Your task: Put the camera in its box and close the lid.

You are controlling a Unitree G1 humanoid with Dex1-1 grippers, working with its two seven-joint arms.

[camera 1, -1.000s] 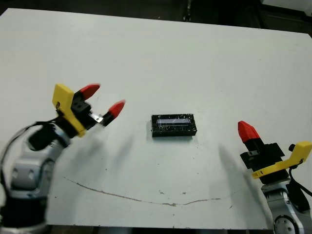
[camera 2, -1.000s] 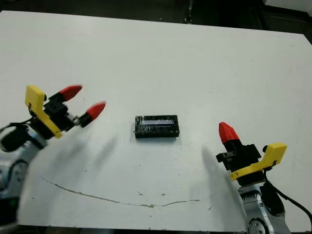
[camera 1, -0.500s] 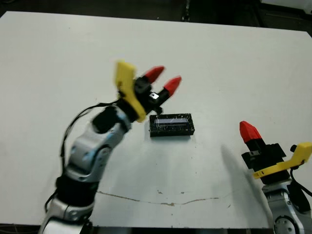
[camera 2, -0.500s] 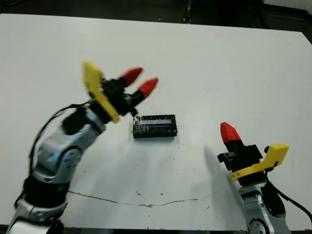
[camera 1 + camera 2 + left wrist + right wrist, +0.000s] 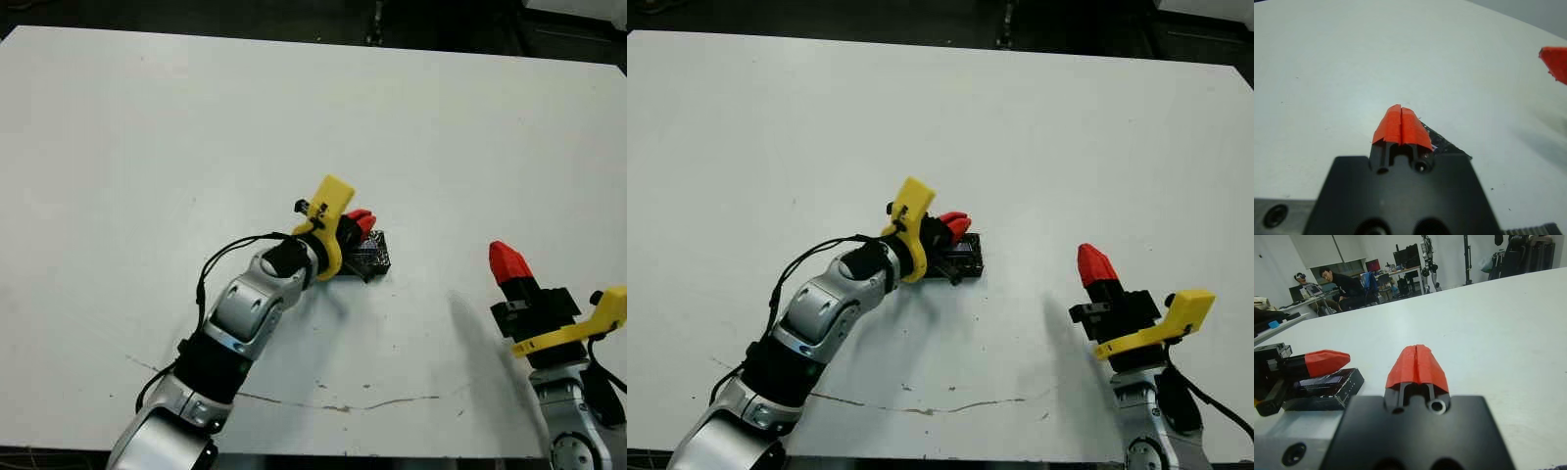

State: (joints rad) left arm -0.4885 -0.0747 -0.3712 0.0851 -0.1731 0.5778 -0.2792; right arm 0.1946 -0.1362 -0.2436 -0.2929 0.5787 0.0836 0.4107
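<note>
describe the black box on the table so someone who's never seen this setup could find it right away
Start from the wide white table and look just right of its middle, where the left gripper has its shut red fingertips pressed onto something. That is the box, a small flat black rectangle lying on the table. It is the only loose item there; the right gripper stands apart, nearer the table's right edge.

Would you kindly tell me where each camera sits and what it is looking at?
Left and right eye views: on the head, looking down at the table; both arms show, left gripper on the lid.
Left wrist view: along the left gripper's shut fingers at the lid.
Right wrist view: along the right gripper, fingers shut, towards people beyond.
Shared: both wrist views catch the lid and the other gripper.
</note>
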